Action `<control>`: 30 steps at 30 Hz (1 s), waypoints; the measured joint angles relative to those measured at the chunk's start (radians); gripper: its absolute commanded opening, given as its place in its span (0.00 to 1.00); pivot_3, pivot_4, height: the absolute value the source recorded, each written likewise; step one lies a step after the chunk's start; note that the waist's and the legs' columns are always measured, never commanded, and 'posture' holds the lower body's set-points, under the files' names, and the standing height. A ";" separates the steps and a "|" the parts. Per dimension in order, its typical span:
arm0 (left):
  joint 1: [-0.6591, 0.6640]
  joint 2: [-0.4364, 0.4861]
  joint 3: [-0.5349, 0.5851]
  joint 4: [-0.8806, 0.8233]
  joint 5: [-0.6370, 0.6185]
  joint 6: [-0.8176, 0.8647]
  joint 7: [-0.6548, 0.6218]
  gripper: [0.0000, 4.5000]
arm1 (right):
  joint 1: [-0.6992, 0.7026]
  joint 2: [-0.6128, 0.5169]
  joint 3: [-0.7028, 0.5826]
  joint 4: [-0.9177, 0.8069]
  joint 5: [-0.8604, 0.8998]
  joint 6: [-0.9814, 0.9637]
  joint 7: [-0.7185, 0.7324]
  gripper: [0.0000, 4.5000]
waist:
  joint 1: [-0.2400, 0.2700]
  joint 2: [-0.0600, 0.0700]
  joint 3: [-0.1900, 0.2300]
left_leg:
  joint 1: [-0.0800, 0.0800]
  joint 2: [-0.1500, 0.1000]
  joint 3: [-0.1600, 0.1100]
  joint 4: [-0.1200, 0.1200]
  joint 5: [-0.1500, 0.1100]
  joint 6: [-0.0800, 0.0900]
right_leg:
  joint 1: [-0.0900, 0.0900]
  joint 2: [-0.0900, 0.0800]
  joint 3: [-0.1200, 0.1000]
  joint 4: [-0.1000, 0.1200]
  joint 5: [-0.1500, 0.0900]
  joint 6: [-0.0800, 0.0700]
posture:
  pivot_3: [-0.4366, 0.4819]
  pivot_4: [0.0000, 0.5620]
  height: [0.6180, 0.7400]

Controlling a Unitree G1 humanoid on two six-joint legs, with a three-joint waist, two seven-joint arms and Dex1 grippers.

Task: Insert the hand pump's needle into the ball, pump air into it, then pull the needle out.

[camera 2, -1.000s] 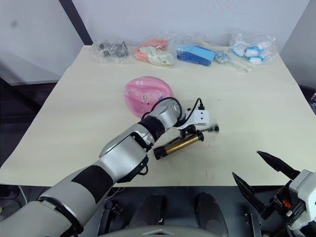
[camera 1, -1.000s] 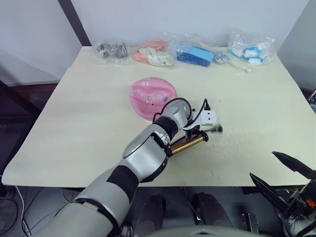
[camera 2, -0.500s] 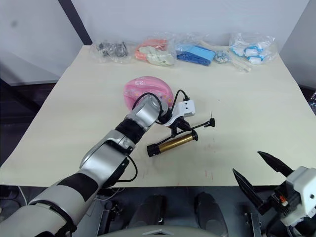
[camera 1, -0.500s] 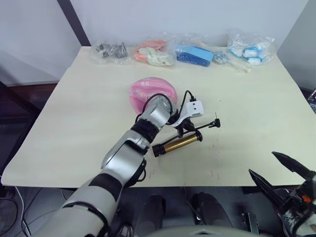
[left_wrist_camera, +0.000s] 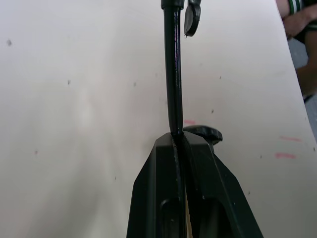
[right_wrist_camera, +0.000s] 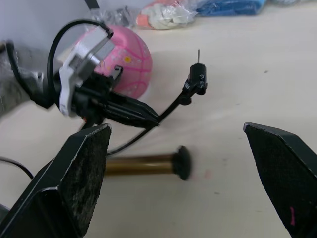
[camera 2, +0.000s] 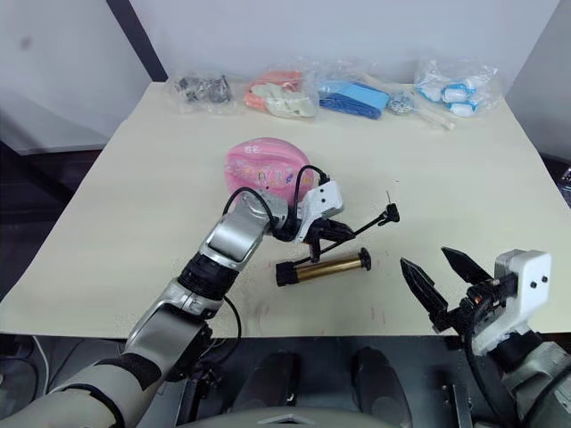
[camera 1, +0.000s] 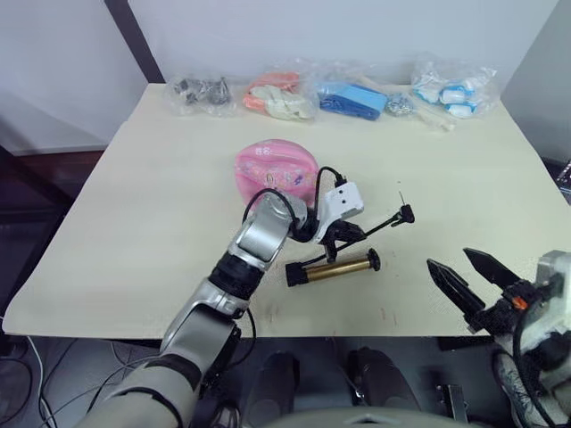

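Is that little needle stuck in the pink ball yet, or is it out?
Out. The needle points up in the air at the end of the hose, well apart from the ball. The left claw pinches the hose.

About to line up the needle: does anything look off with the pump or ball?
The ball looks dented and underinflated. The left gripper pinches the hose, the needle pointing up, away from the ball. The hand pump lies on the table.

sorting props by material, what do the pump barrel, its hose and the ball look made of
The hand pump barrel looks like polished brass-toned metal, judging by its golden sheen, with matte black caps, probably plastic. Its hose looks like black rubber or soft plastic: it bends in the left gripper. The ball looks like smooth pink rubber with printed pictures.
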 measured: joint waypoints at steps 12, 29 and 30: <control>0.103 0.026 -0.019 -0.108 -0.032 -0.045 0.097 0.02 | -0.311 -0.128 0.087 0.268 0.288 0.125 -0.097 1.00 | 0.005 0.000 0.000 | -0.001 0.000 -0.001 0.001 0.000 0.000 | 0.000 0.000 -0.001 0.000 0.000 0.000 | 0.48 0.27 1.00; 0.132 0.052 -0.035 -0.133 -0.042 -0.096 0.143 0.00 | -0.579 -0.157 0.185 0.490 0.325 0.279 -0.035 0.94 | 0.004 0.000 0.000 | -0.002 0.000 -0.001 0.002 0.000 0.000 | 0.000 0.000 -0.002 0.000 0.000 0.000 | 0.48 0.27 1.00; 0.133 0.053 -0.035 -0.133 -0.043 -0.096 0.145 0.00 | -0.587 -0.148 0.187 0.497 0.323 0.284 -0.035 0.88 | 0.004 0.000 0.000 | -0.002 0.000 -0.001 0.002 0.000 0.000 | 0.000 0.000 -0.002 0.000 0.000 0.000 | 0.48 0.27 1.00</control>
